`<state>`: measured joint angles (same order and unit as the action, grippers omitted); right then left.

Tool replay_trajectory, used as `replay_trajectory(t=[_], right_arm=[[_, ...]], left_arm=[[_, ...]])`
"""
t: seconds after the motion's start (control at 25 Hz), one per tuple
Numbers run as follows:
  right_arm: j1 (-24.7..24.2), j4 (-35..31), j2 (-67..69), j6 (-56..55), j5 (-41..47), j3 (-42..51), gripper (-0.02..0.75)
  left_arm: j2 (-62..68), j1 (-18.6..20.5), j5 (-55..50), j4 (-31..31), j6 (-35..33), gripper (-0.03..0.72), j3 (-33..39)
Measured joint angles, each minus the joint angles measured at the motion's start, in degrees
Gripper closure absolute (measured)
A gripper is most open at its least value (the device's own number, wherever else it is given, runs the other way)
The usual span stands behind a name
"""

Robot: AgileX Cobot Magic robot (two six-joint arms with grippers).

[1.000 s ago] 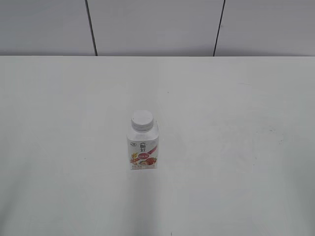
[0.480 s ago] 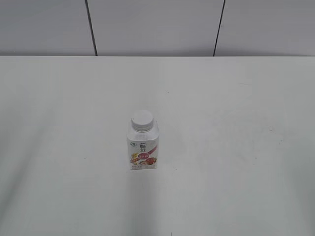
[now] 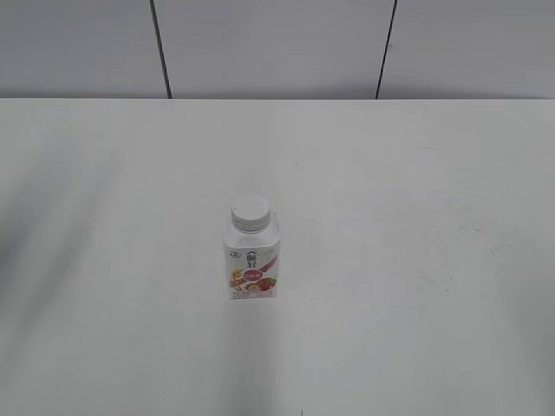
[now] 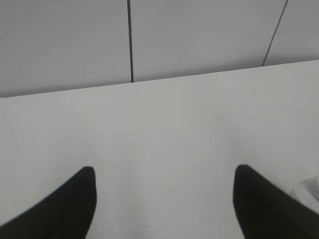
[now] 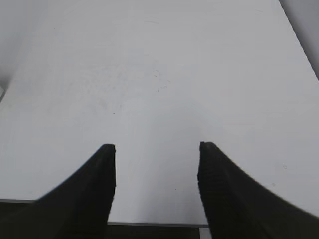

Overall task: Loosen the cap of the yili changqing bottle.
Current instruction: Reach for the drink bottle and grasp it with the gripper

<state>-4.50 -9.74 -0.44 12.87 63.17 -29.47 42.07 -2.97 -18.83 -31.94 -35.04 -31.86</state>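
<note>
The right gripper [image 5: 157,149] hangs spread wide above the near edge of the white table [image 5: 164,74], its two dark ribbed fingers [image 5: 102,184] apart with nothing between them. Ahead of it the tabletop runs bare, marked only by faint scuffs and specks. The left gripper [image 4: 164,172] is likewise splayed and empty, its fingers [image 4: 75,199] well apart over the plain white surface. At the far right of that wrist view, just beyond the right-hand finger, a sliver of a white rounded object shows; too little is visible to tell what it is.

In the exterior view neither gripper appears. The yili changqing bottle [image 3: 252,264] stands upright near the middle of the table, its red and pink label facing the camera, with the cap [image 3: 251,211] seated on its neck. Beyond the table's far edge rises a pale grey panelled wall [image 3: 277,43] divided by two dark vertical seams.
</note>
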Motion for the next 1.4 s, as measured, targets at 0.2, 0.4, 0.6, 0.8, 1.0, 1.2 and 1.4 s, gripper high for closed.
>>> replay_trajectory(t=[0.2, 0.4, 0.6, 0.8, 1.0, 1.2, 1.4], right_arm=[[0.0, 0.0, 0.0, 0.0, -0.1, 0.0, 0.311], [0.0, 0.0, 0.0, 0.0, 0.0, 0.0, 0.311], [0.0, 0.0, 0.0, 0.0, 0.0, 0.0, 0.311], [0.0, 0.0, 0.0, 0.0, -0.1, 0.0, 0.311], [0.0, 0.0, 0.0, 0.0, -0.1, 0.0, 0.311], [0.0, 0.0, 0.0, 0.0, -0.1, 0.0, 0.311], [0.0, 0.0, 0.0, 0.0, -0.1, 0.0, 0.311]], left_arm=[[12.6, 0.0, 7.8, -6.9, -7.0, 0.169, 0.0], [21.3, 0.0, 11.1, -9.0, -7.6, 0.169, 0.0], [24.4, 0.0, 11.4, -9.2, -7.6, 0.169, 0.0], [24.5, 0.0, 11.9, -9.0, -7.3, 0.169, 0.0], [24.5, -1.7, 12.9, 6.4, 10.4, 0.169, 0.0], [24.5, -2.6, 15.5, 31.5, 38.6, 0.169, 0.0], [24.5, -2.7, 21.9, 60.8, 69.0, 0.169, 0.0]])
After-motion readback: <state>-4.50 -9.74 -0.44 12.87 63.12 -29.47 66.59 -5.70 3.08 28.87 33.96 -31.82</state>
